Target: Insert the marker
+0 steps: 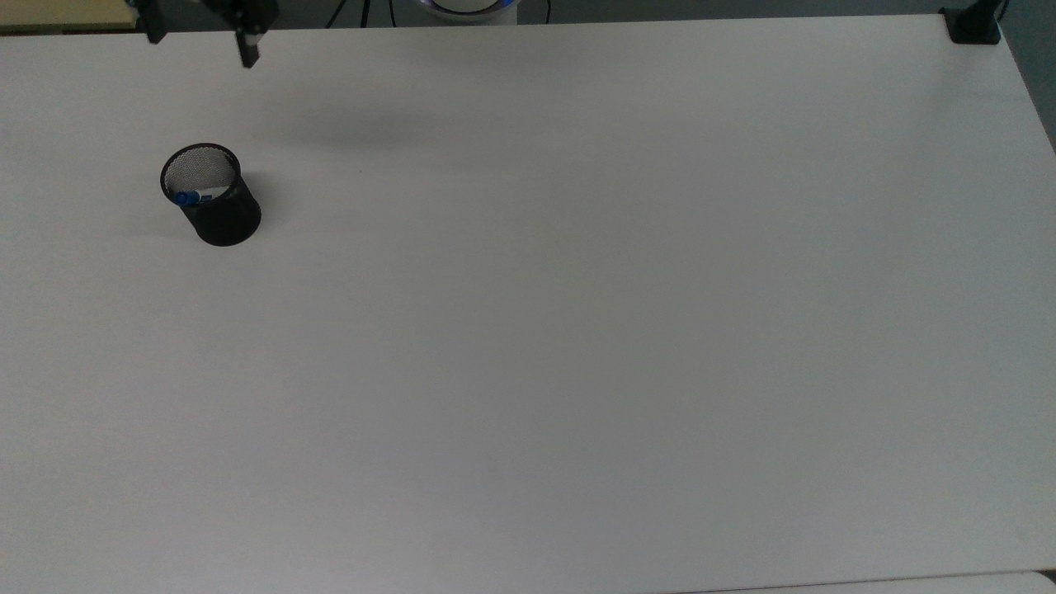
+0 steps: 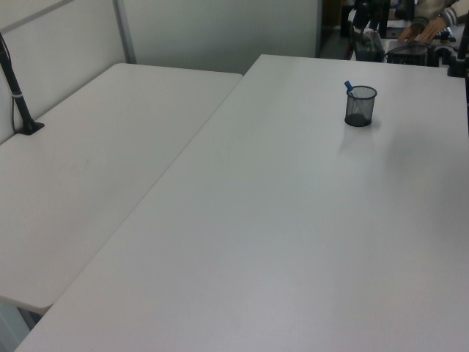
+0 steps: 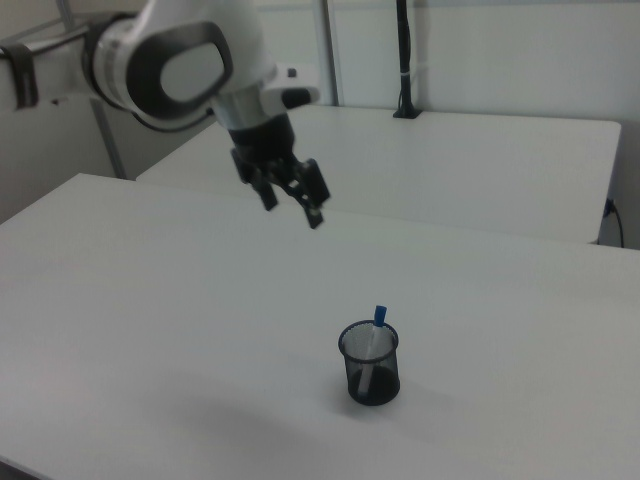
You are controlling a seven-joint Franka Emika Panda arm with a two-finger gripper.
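The black mesh cup (image 1: pixel 211 195) stands upright near the top view's left on the white table (image 1: pixel 577 330). The marker (image 1: pixel 186 198) sits inside it, leaning on the rim, its blue cap poking out above the cup (image 3: pixel 370 362) in the right view, marker (image 3: pixel 379 319). In the left view the cup (image 2: pixel 360 107) has the marker's blue end (image 2: pixel 349 86) sticking up at its left. My gripper (image 1: pixel 200 45) is open and holds nothing, well above and beyond the cup at the top view's upper edge. In the right view the gripper (image 3: pixel 292 212) hangs in the air, up and left of the cup.
A black clamp post (image 1: pixel 973 23) stands at the table's far right corner in the top view. A second white table (image 2: pixel 95 154) adjoins in the left view, with a black pole (image 2: pixel 16 92). A person's hand (image 2: pixel 423 29) rests beyond the table's far end.
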